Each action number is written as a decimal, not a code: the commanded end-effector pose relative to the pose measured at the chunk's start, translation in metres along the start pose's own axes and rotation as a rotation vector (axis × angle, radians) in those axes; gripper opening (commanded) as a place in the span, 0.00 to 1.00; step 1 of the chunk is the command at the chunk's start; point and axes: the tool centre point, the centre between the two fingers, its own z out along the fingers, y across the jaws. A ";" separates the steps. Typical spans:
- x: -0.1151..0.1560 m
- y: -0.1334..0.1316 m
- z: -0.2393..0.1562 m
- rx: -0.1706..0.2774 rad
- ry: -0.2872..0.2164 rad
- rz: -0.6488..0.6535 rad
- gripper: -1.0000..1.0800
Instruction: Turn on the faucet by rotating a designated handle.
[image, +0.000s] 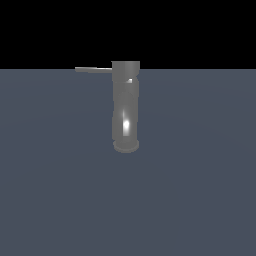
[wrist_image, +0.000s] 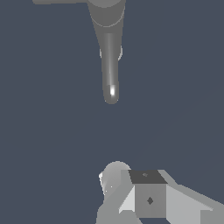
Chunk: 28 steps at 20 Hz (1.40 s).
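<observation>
**Handle untouched, claw well short**

The handle juts sideways from the cap of the faucet, pointing toward the exterior view's left. My claw sits well apart from it; I can't tell its grip state.

I see the faucet standing upright on the grey floor, its handle sticking out level from the cap toward the exterior view's left.
</observation>
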 end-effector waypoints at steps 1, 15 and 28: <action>0.006 -0.001 0.000 0.002 0.001 0.024 0.00; 0.066 -0.018 0.004 0.018 0.010 0.281 0.00; 0.133 -0.043 0.020 0.030 0.018 0.573 0.00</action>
